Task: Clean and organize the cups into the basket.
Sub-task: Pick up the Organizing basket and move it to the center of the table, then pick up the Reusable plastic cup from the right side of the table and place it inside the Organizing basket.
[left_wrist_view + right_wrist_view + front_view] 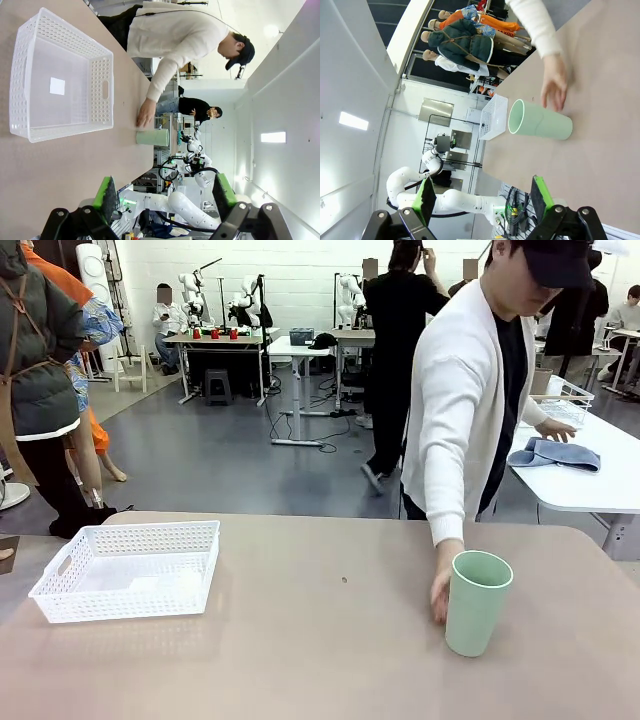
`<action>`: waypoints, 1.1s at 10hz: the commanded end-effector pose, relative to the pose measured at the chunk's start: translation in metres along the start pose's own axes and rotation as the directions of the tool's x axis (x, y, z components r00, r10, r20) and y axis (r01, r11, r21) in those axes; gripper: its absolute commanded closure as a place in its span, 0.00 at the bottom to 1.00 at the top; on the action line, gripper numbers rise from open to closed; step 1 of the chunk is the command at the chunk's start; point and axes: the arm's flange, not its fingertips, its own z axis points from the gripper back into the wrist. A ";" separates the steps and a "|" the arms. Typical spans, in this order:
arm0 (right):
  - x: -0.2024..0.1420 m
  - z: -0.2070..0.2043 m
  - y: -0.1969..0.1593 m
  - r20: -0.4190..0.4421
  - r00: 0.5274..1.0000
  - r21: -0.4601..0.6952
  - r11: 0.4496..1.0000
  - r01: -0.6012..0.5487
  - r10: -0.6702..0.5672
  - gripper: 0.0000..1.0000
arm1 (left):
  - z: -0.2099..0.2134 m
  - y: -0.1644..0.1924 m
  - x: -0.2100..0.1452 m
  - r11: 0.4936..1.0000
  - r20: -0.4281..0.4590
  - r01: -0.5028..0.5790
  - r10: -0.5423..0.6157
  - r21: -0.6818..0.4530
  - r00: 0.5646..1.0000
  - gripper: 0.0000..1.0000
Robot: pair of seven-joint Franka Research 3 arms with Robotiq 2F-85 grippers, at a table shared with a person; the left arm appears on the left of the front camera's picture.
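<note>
Hand (440,595) beside upright mint cup (477,602)

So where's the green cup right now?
In the front view, the cup stands upright at the right, beside the person's hand, well apart from the basket.

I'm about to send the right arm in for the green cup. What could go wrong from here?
1. The person's hand lies right at the mint cup, maybe touching it; reaching now risks striking the hand.
2. The cup stands upright, tall, on its narrower base; a glancing finger of the open right gripper could tip it.
3. The basket sits far across the table, so a long carry likely follows.
</note>
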 end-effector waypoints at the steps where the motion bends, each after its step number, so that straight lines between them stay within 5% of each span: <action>1: 0.000 0.000 0.000 0.000 1.000 0.000 1.000 0.000 0.000 0.00 | 0.000 0.000 0.000 1.000 0.000 0.000 0.000 0.000 1.000 0.00; 3: 0.012 -0.020 0.007 -0.099 0.950 0.011 0.955 -0.298 0.297 0.00 | -0.015 -0.029 0.006 0.930 -0.020 0.172 -0.175 0.326 0.984 0.00; 5: 0.040 -0.054 0.006 -0.164 0.818 0.036 0.832 -0.553 0.551 0.00 | -0.047 -0.066 0.017 0.743 -0.135 0.286 -0.258 0.605 0.957 0.00; 6: 0.055 -0.075 0.006 -0.249 0.687 0.074 0.721 -0.689 0.683 0.00 | -0.068 -0.079 0.022 0.598 -0.193 0.302 -0.241 0.743 0.951 0.00; 7: 0.061 -0.086 0.006 -0.297 0.605 0.109 0.655 -0.747 0.739 0.00 | -0.082 -0.080 0.023 0.497 -0.224 0.311 -0.227 0.810 0.948 0.00; 8: 0.068 -0.099 0.002 -0.354 0.516 0.133 0.588 -0.798 0.780 0.00 | -0.106 -0.077 0.019 0.335 -0.268 0.325 -0.205 0.884 0.941 0.00; 10: 0.065 -0.116 0.000 -0.441 0.423 0.190 0.543 -0.818 0.792 0.00 | -0.146 -0.070 0.007 0.143 -0.322 0.355 -0.213 0.924 0.923 0.00; 11: 0.063 -0.119 0.000 -0.445 0.399 0.213 0.528 -0.822 0.802 0.00 | -0.162 -0.064 0.000 0.096 -0.341 0.366 -0.209 0.925 0.916 0.00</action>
